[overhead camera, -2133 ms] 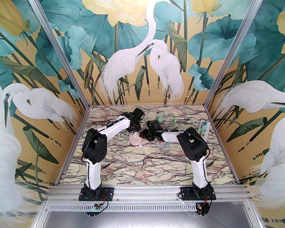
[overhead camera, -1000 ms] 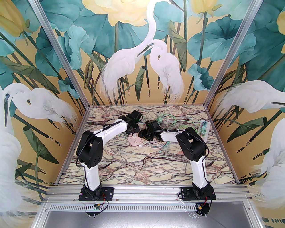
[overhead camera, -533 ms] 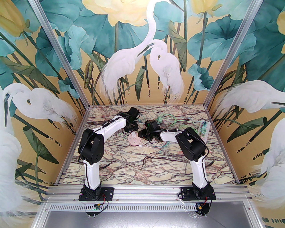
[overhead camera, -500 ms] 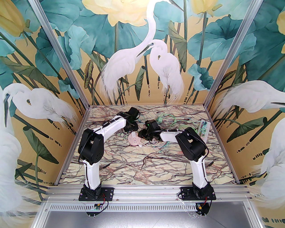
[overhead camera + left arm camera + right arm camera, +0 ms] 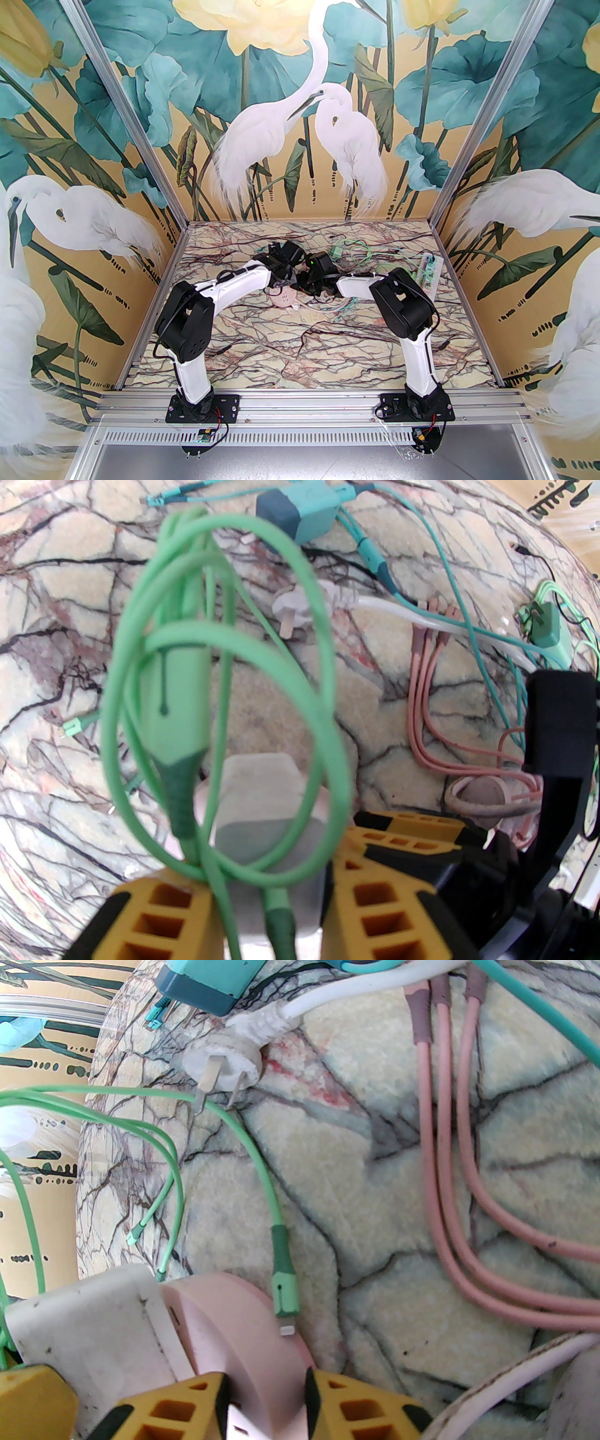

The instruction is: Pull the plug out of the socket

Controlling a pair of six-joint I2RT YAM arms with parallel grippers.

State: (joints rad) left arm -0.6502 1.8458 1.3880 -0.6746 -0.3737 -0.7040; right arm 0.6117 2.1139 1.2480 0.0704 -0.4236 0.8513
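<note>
Nearest your left wrist camera, your left fingers (image 5: 375, 902) are clamped on the white plug (image 5: 262, 803), one yellow finger pressed against each flank of the block; a loop of green cable (image 5: 187, 634) hangs across the front of the plug and trails down between those fingers. In your right wrist view, your right fingers (image 5: 370, 1414) are closed on the rim of the pink socket (image 5: 243, 1316), holding the disc edge-on between them; the plug's white body sits against the socket's left face, still seated in it, and a yellow finger of the left arm shows at the bottom left corner. A green connector with a dark collar (image 5: 283, 1283) rests on the socket's rim, its metal tip touching the pink surface.

Just beyond, on the counter (image 5: 398, 1194), three pink cables (image 5: 445, 1147) run side by side away from the right fingers, ending in darker tips; farther still a loose white two-pin plug (image 5: 222, 1065) lies on its side with its prongs bare and its white cord leading off to the right; past that, at the far edge of the view, lies a teal charger (image 5: 206, 978). From above, both wrists meet over the socket (image 5: 284, 300) near the middle of the counter; you cannot make out the fingers themselves from up there.
</note>
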